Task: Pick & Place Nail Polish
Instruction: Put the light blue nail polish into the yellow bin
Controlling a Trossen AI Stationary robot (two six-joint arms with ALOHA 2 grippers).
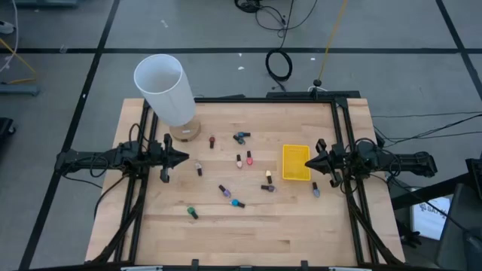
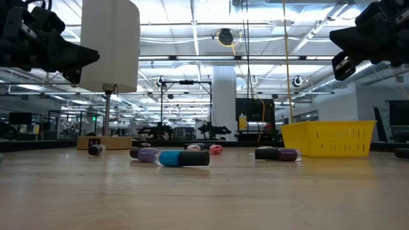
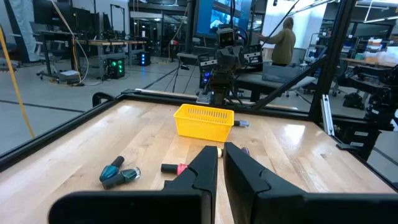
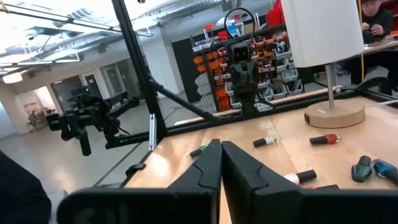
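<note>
Above the table's opposite edges, left tool [image 1: 183, 158] and right tool [image 1: 307, 162], both clenched, empty.

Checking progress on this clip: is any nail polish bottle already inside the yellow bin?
No. In the high view the yellow bin holds nothing, and the nail polish bottles lie scattered on the table.

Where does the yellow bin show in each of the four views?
High view: yellow bin right of centre, just in front of the shut right gripper.
Low view: at right, standing on the table.
Left wrist view: centre, across the table.
Right wrist view: not in it.
Shared landmark: the white cylinder shows in three views; the bin lies across the table from it.
</note>
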